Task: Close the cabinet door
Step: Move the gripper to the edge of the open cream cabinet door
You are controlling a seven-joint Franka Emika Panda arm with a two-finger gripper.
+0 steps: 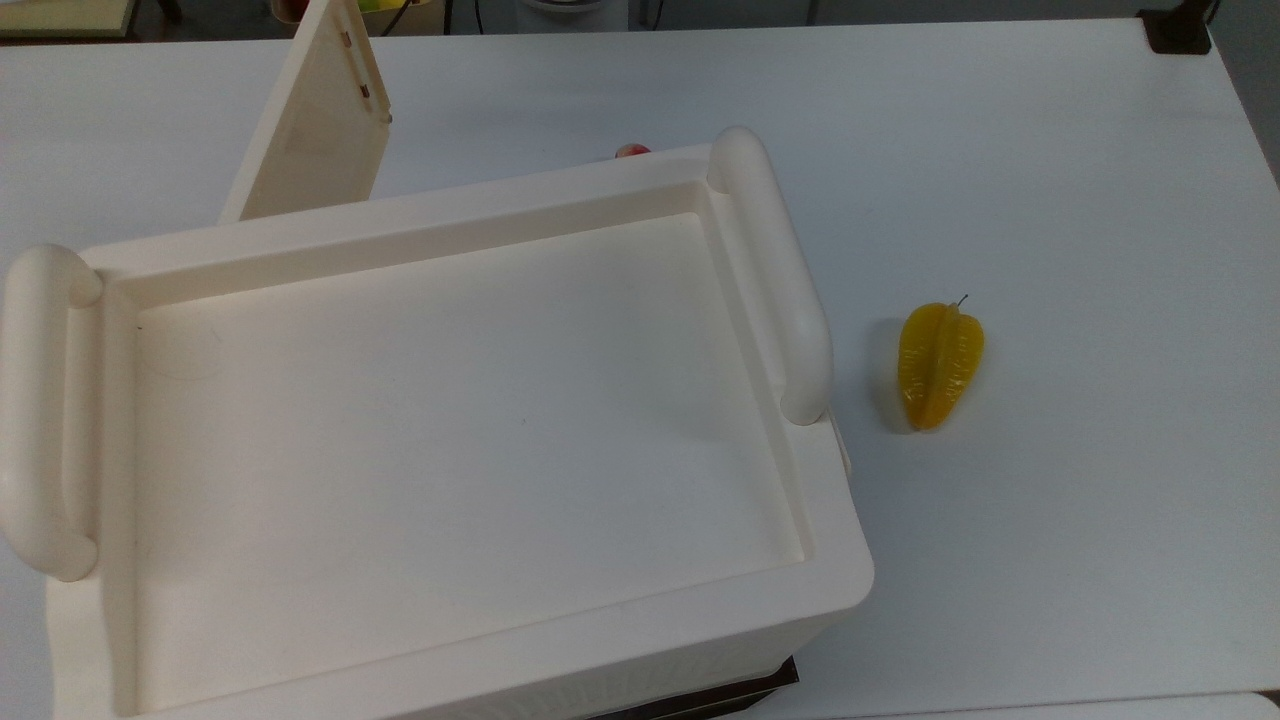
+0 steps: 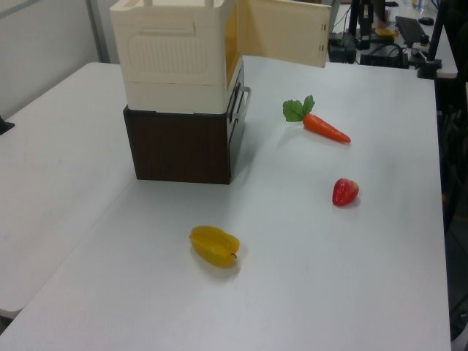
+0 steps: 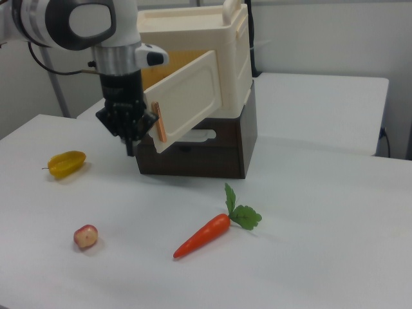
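Observation:
The cream cabinet (image 3: 212, 58) stands on a dark base, with its recessed top (image 1: 450, 430) and two thick rounded handles. Its cabinet door (image 3: 190, 100) hangs open, swung well out from the front. The door also appears at the top view's upper left (image 1: 315, 130) and in the left view (image 2: 285, 33). A slim bar handle (image 3: 159, 122) runs along the door's free edge. My gripper (image 3: 131, 149) points down right beside that free edge, on the right view's left of the handle, fingers together and holding nothing.
A yellow starfruit (image 1: 938, 365) lies on the white table (image 1: 1050, 180), on the top view's right of the cabinet. A carrot (image 3: 205, 236) and a small red strawberry (image 3: 85, 236) lie in front of the cabinet. Desks with equipment (image 2: 395, 36) stand beyond the table.

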